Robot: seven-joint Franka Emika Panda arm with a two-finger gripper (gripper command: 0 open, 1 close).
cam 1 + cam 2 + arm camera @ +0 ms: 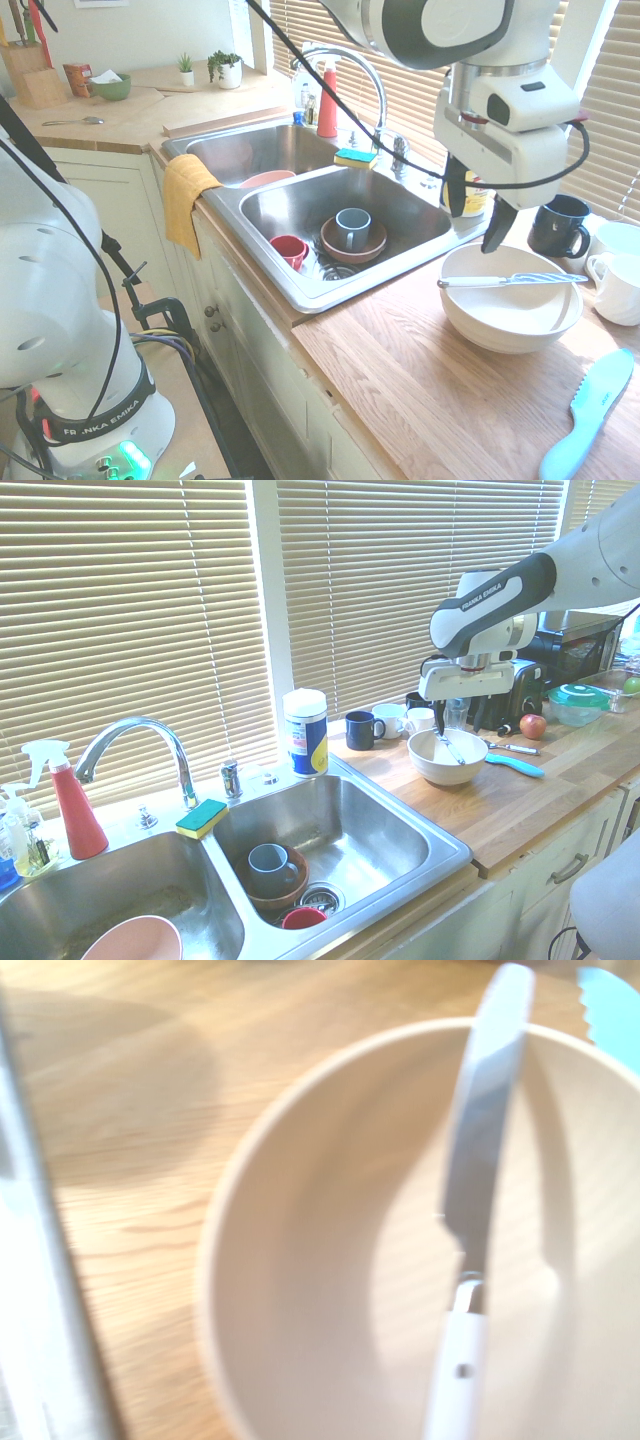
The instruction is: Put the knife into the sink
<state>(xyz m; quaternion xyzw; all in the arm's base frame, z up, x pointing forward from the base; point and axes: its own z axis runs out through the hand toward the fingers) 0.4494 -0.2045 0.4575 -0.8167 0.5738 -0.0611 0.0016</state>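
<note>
- The gripper (pixel 478 218) is positioned above the white bowl (pixel 510 318), pointing down; the jaws are spread apart and nothing is held between them.
- The knife (pixel 512 281) is laid across the bowl's rim, resting on it at both ends and bridging the hollow.
- Risk: the knife can be tipped into the bowl or pushed off the rim if only one end is pressed by a descending finger.
- Risk: the bowl can be shoved or tilted on the table (pixel 430 390) if its rim is struck during descent.
- Risk: the thin, smooth handle is judged likely to slip or rotate in a grasp taken off-centre.
- Risk: the light-blue plastic knife (pixel 590 412), at 5 o'clock from the bowl in the first exterior view, can be mistaken for the target.
- The knife is slim, with a pale handle and a silver, faintly striped blade.
- The sink (pixel 330 215) lies at 9 o'clock from the bowl, already holding cups and dishes.
</note>
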